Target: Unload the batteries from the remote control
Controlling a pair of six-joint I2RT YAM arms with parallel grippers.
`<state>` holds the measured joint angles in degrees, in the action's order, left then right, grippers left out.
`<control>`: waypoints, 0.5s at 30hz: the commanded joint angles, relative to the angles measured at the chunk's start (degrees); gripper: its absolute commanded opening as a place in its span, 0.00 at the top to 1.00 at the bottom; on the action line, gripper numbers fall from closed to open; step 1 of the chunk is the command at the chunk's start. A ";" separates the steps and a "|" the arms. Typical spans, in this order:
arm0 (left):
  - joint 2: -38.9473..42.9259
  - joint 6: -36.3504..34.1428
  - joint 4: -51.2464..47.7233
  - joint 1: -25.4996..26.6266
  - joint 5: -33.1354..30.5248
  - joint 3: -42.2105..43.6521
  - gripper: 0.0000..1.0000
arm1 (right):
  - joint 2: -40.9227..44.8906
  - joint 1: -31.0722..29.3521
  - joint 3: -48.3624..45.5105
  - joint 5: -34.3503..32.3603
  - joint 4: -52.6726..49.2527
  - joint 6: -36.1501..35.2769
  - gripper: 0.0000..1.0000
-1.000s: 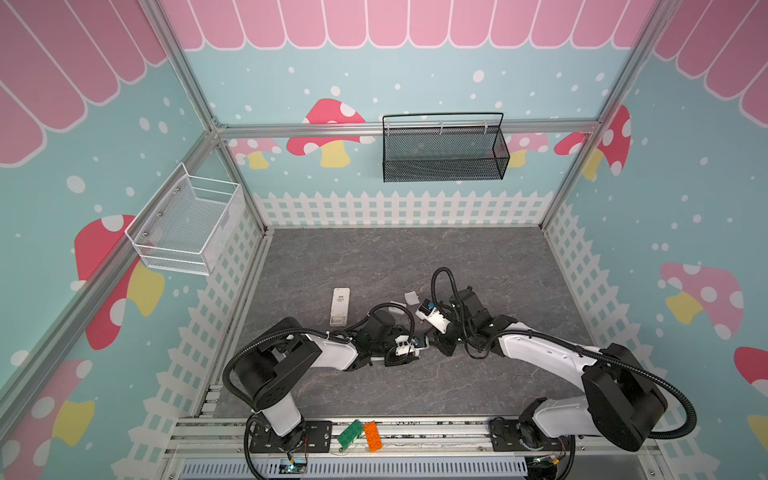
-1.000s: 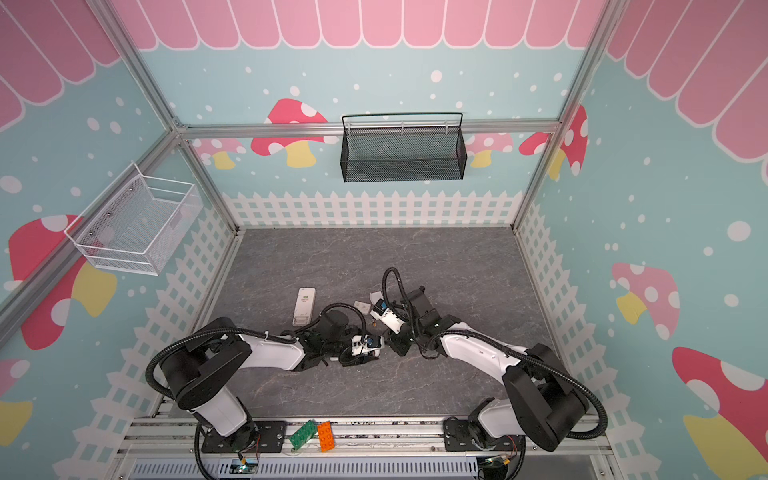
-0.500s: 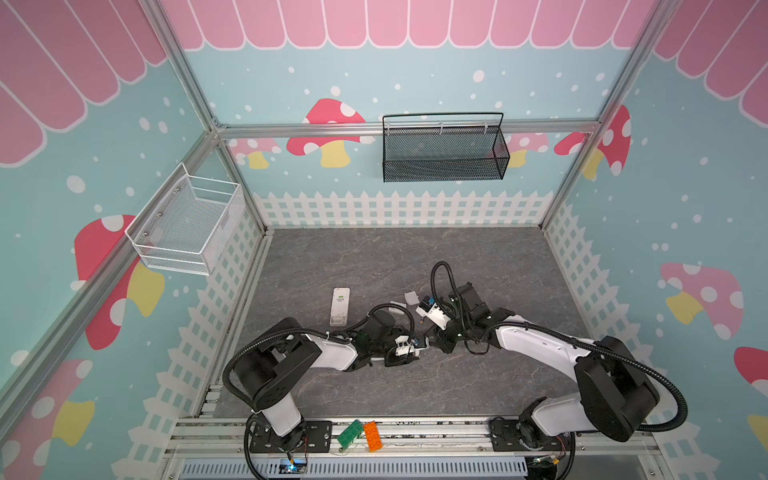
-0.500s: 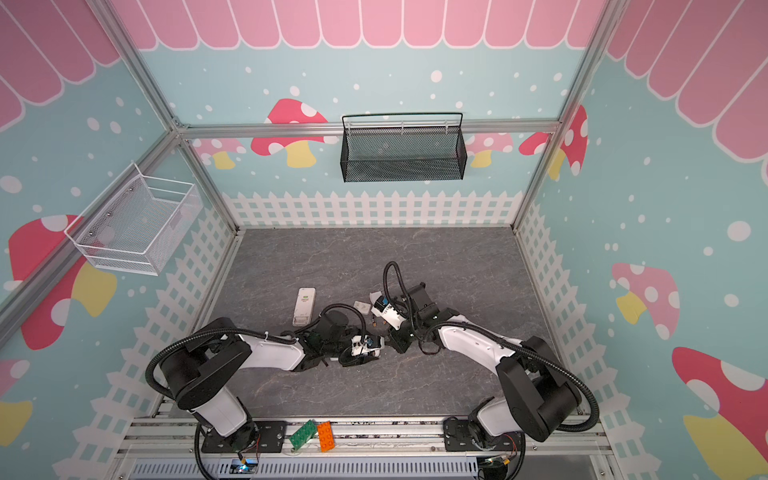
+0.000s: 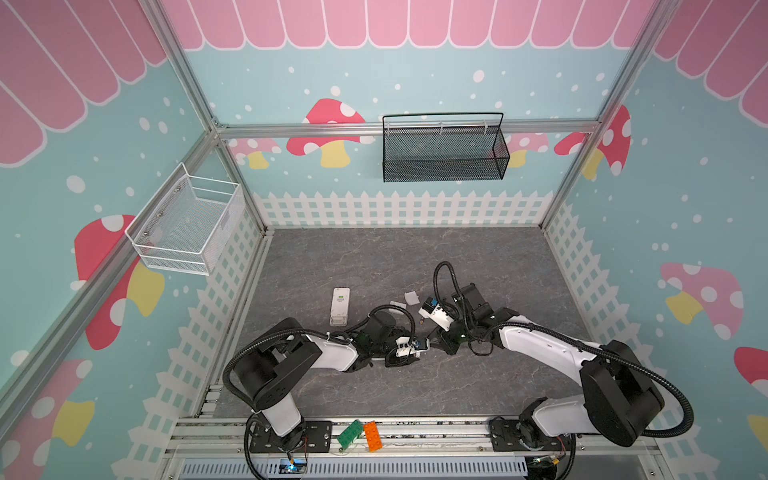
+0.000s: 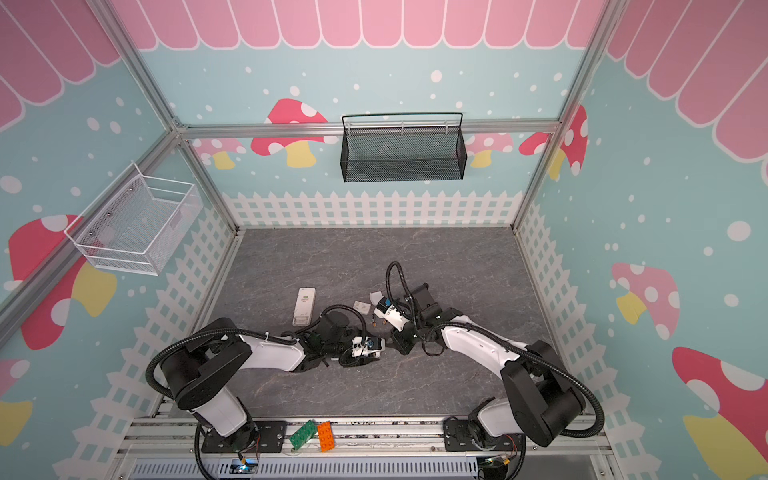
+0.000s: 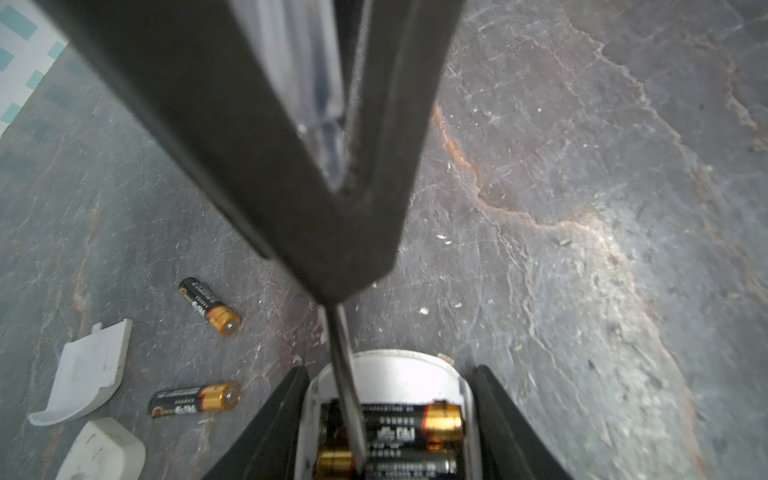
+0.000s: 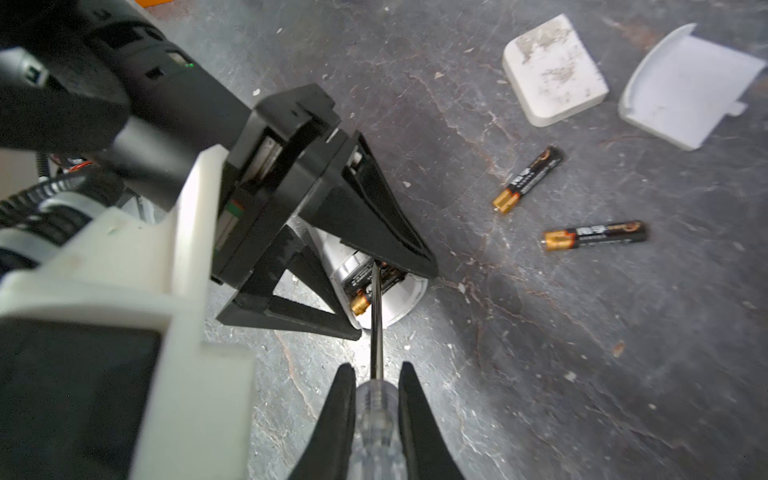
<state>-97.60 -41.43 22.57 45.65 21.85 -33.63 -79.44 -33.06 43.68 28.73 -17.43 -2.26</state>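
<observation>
In both top views we see teal walls printed with pink scalloped eaves, red-capped mushrooms and a white picket fence along their foot, framed by aluminium frame bars. A black mesh wire basket hangs on the back wall, a white wire basket on the left wall. The grey, veined, stone-patterned tabletop lies evenly lit below.

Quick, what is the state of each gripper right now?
Left gripper: closed on the remote control, holding it.
Right gripper: closed on the clear-handled screwdriver, holding it.
</observation>
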 commanded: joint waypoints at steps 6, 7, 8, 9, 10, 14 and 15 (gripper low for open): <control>-1.85 -2.08 -5.64 0.85 -1.01 1.85 0.52 | 2.77 0.33 1.22 0.42 -2.84 -6.64 1.00; -1.85 -2.08 -5.61 0.85 -1.08 1.88 0.52 | 1.70 0.28 1.47 0.16 -2.67 -6.12 1.00; -1.80 -2.08 -5.51 0.85 -1.09 1.98 0.52 | 0.84 0.17 1.58 -0.74 -2.29 -5.35 1.00; -1.76 -2.08 -5.35 0.85 -1.02 2.07 0.52 | 0.16 0.00 1.75 -1.55 -2.23 -5.18 1.00; -1.73 -2.05 -5.34 0.85 -1.10 2.15 0.52 | -0.15 -0.24 1.93 -2.29 -2.19 -5.37 1.00; -1.72 -2.38 -5.22 0.85 -0.98 2.24 0.52 | -1.32 -1.14 2.65 -5.68 -2.52 -5.15 1.00; -1.71 -2.30 -5.24 0.85 -0.94 2.17 0.52 | -1.72 -1.38 2.64 -6.59 -2.53 -5.06 1.00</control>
<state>-97.60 -41.39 22.61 45.82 21.71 -33.61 -79.75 -33.63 45.19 25.69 -18.92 -6.42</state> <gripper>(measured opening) 0.545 0.160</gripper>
